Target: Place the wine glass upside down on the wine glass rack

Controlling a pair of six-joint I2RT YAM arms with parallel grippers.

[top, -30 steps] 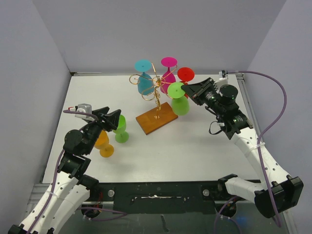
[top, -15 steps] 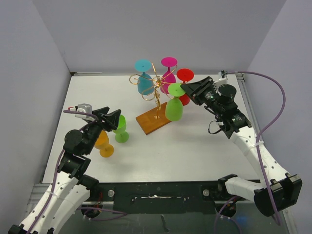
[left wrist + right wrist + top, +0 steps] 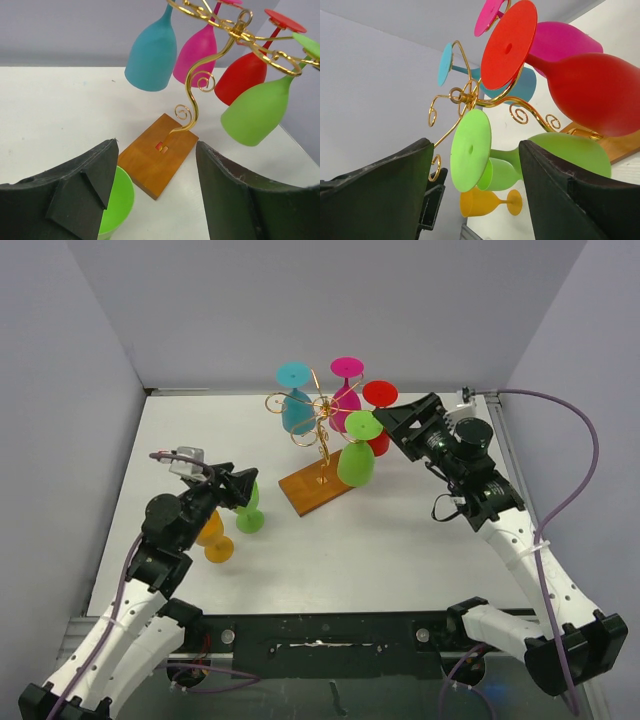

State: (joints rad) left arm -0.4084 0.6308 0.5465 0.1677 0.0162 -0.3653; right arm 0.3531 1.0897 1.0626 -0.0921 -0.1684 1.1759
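Right hand (image 3: 388,427) open, holding nothing. Green wine glass (image 3: 355,466) hangs bowl-down on the rack (image 3: 315,488), foot just ahead between its fingers, stem tilted. Left hand (image 3: 238,487) also open and nearer the standing green glass (image 3: 248,514), upright just below it, orange glass (image 3: 213,538) beside.

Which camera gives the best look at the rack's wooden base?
Left wrist view: the wooden base lies close and large. Top view: small, right corner hidden by the hanging green glass. Right wrist view: only a sliver below the red glass.
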